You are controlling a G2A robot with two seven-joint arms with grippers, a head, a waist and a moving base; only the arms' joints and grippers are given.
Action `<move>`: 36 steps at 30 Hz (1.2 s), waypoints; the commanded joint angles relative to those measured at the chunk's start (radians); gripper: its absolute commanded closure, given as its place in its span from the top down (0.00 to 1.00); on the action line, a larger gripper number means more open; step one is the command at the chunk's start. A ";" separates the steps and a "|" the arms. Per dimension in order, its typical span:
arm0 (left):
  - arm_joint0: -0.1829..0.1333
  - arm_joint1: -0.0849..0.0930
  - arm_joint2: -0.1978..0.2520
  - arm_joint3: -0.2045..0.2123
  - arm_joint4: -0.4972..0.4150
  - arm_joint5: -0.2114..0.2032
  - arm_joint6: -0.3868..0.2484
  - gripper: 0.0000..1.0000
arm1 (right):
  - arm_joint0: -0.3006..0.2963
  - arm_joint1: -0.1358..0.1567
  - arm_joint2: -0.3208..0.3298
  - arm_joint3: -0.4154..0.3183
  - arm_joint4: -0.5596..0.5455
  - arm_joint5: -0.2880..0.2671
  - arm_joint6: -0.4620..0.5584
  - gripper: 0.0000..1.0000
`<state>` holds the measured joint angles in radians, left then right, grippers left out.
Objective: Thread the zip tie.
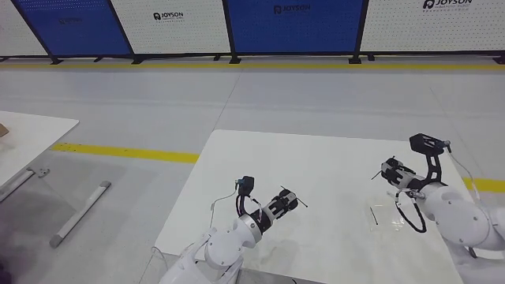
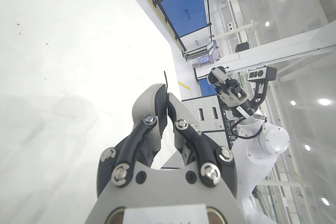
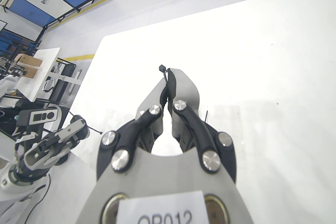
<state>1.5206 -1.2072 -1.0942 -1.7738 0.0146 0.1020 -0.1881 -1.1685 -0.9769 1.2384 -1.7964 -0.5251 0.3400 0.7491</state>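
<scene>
Top view first. The left claw (image 1: pixel 289 199) is clamped on a thin black zip tie (image 1: pixel 301 202), and the strip pokes out past its fingertips toward the other arm. The right claw (image 1: pixel 385 171) sits well apart from it, facing back, and it's pinched shut on a second tie (image 1: pixel 374 177). Both claws hang over the white table (image 1: pixel 316 154). A spare tie (image 1: pixel 374 215) lies flat on the table near the right claw, on the robot's side of it, with nothing touching it.

Left wrist view: the pads are squeezed tight on the strip, with the pointed tail (image 2: pixel 165 79) sticking out on one side of the fingers and the head end on the other. My guess is that's on purpose, since a short free end stays stiff and is easier to aim at a slot.

Right wrist view: this claw grips its tie right behind the square head (image 3: pixel 162 68), which juts out just past the fingertips. That makes sense to me, because it leaves the head's opening uncovered. The left claw shows farther off beyond it.

So I reckon the ties aren't lined up yet, and the threading hasn't started. The tail and head are nowhere near touching.
</scene>
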 commanded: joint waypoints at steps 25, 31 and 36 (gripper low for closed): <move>0.000 0.000 0.000 0.000 0.000 0.000 0.000 0.00 | -0.075 -0.023 0.029 -0.009 0.130 0.000 -0.139 0.00; 0.000 0.000 0.000 0.000 0.000 0.000 0.000 0.00 | -0.075 -0.023 0.029 -0.009 0.130 0.000 -0.139 0.00; 0.000 0.000 0.000 0.000 0.000 0.000 0.000 0.00 | -0.085 -0.026 0.037 0.005 0.112 0.000 -0.187 0.00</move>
<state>1.5206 -1.2072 -1.0942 -1.7738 0.0146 0.1020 -0.1881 -1.2483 -1.0013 1.2714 -1.7988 -0.4038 0.3400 0.5950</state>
